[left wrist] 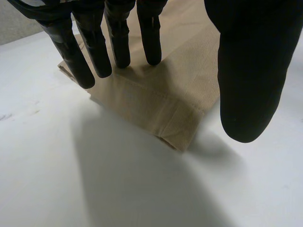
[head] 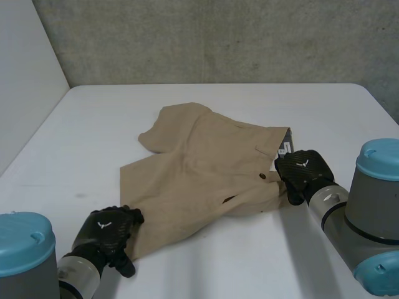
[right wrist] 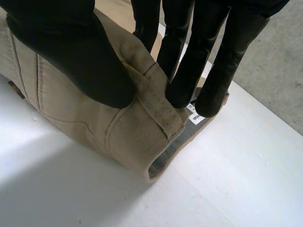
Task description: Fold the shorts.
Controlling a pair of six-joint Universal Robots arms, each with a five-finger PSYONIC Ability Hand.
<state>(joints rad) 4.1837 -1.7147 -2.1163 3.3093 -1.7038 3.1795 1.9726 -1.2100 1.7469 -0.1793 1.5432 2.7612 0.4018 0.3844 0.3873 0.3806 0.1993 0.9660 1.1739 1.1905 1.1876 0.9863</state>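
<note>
Shorts of tan twill lie rumpled mid-counter, right hand at their waist end pinching the thick stitched waistband between thumb and fingers, left hand at their leg hem, fingers straight and spread, tips on cloth.

Right hand fingers astride shorts waistband
</note>
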